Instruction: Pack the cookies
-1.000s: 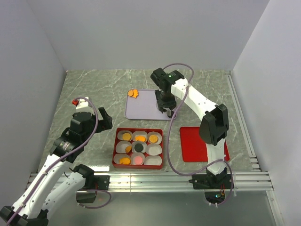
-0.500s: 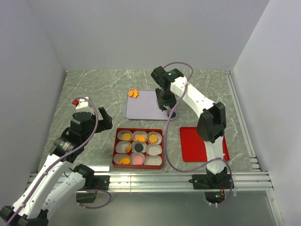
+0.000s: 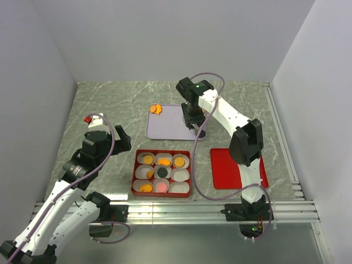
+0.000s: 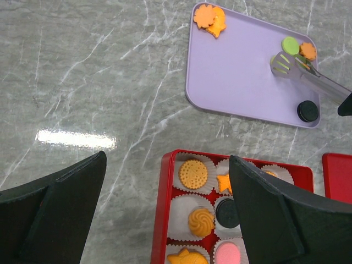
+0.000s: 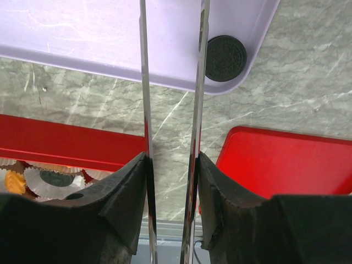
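Our left fingers [image 4: 60, 203] gape wide, empty, at 9 o'clock of the red box [image 3: 163, 152], where most paper cups [image 3: 179, 187] already hold cookies [image 3: 161, 172]. The purple tray [image 3: 168, 126] at 12 o'clock carries several more. Our right fingers [image 5: 129, 192] clamp tongs [image 4: 308, 77], tips beside a green one.

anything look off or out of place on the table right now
Nothing spilled or damaged. The only mild oddities are on the purple tray: two orange cookies lie overlapped in its far left corner, and the black cookie sits tucked close to the rim at the near right corner.
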Action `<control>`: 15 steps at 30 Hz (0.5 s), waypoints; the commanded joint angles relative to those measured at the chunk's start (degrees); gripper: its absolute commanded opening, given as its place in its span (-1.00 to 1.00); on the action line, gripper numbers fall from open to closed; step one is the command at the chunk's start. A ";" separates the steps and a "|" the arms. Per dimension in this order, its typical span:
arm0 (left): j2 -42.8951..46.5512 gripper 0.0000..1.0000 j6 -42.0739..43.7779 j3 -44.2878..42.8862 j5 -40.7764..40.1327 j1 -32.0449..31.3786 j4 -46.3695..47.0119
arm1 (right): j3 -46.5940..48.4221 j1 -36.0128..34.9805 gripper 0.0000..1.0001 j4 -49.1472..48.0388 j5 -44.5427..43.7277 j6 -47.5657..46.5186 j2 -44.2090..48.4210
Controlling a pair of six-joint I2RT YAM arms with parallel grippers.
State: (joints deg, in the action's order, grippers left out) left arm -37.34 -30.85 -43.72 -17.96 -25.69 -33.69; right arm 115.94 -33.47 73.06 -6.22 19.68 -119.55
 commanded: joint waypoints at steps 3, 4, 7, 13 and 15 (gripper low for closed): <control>0.43 0.99 -0.09 -0.66 -1.38 -0.15 0.73 | 1.40 0.34 -0.22 0.16 -0.20 -0.52 0.28; 0.34 0.99 -0.09 -0.75 -1.38 -0.15 0.65 | 1.31 0.34 -0.24 0.16 -0.20 -0.52 0.45; 0.43 0.99 0.00 -0.66 -1.29 -0.15 0.73 | 1.48 0.34 -0.34 0.16 0.07 -0.43 1.42; 0.43 0.99 0.09 -0.66 -1.03 -0.15 0.82 | 1.66 0.34 -0.40 0.42 1.29 0.09 3.70; 0.34 0.99 0.18 -0.66 -0.85 -0.15 0.82 | 0.96 0.25 -0.42 -0.02 2.17 0.44 4.93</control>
State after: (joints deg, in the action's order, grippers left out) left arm -37.34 -30.85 -43.72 -18.22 -25.69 -33.71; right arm 115.92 -33.47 73.06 -5.17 19.68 -119.26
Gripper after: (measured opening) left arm 0.995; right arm 0.423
